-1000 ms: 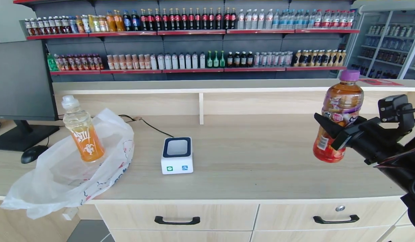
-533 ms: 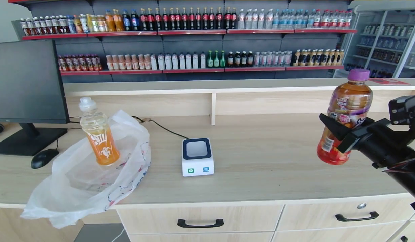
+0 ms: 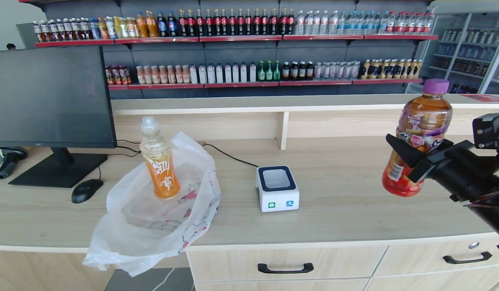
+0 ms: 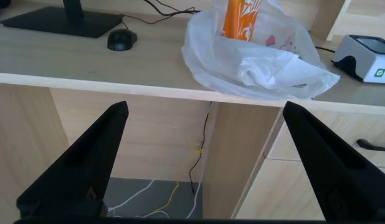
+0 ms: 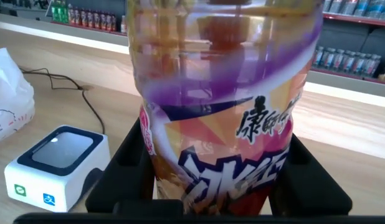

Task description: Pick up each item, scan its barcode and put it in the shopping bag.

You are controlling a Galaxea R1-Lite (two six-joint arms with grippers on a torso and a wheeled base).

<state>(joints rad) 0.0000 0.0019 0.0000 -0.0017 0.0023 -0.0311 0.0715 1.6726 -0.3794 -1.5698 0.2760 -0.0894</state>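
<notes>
The head view has swung, so everything on the counter [image 3: 346, 210] now sits further right in the frame. That is the camera turning, not the goods sliding. The scanner [image 3: 276, 193] has come from left of centre to just right of centre. The bottle [image 3: 425, 117] has kept its spot at the right edge, upright and lifted clear of the counter, with the right gripper [image 3: 398, 159] clamped round its lower half. In the picture the gap between bottle and scanner has therefore narrowed, which I take to mean the robot is lining up for the scan. The bottle is still well right of the scanner window and no barcode faces it yet. The bag [image 3: 152, 226] lies at lower left with an orange bottle [image 3: 158, 161] standing in it, so one item looks done. The left gripper [image 4: 205, 109] hangs spread wide and empty just above counter height.
</notes>
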